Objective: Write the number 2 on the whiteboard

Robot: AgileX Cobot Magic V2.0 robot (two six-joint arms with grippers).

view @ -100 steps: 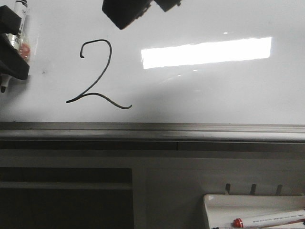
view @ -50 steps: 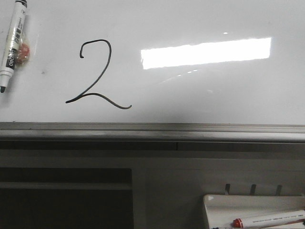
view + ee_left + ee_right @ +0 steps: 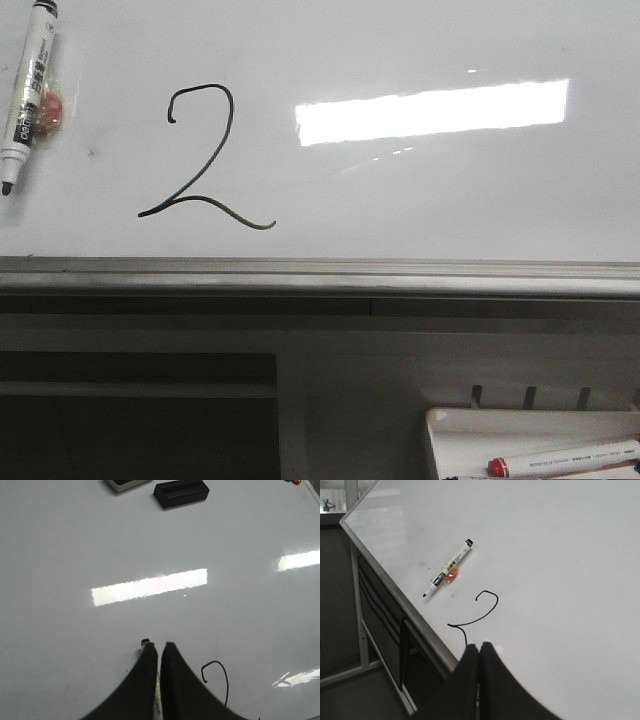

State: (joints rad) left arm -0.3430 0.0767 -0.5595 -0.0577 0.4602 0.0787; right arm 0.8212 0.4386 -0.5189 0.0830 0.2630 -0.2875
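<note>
The number 2 (image 3: 230,115) is drawn in thin black line on the whiteboard (image 3: 450,200). It also shows in the left wrist view (image 3: 226,680) and the right wrist view (image 3: 487,614). A white marker with a black cap (image 3: 28,85) lies loose on the board left of the digit, with a small orange thing beside it. My left gripper (image 3: 159,645) is shut and empty above that marker, whose cap (image 3: 145,641) peeks past one finger. My right gripper (image 3: 480,644) is shut and empty above the board near the digit's tail. Neither gripper shows in the front view.
The grey edge rail (image 3: 320,270) runs along the board's near side. A small white tray (image 3: 470,440) below it at the right holds a red-capped marker (image 3: 560,460). A black block (image 3: 181,492) and a light one (image 3: 125,484) lie at the board's far side.
A second ago my left gripper was at the marker on the left and the right gripper at the top of the front view. Both have left that view; the marker stays on the board.
</note>
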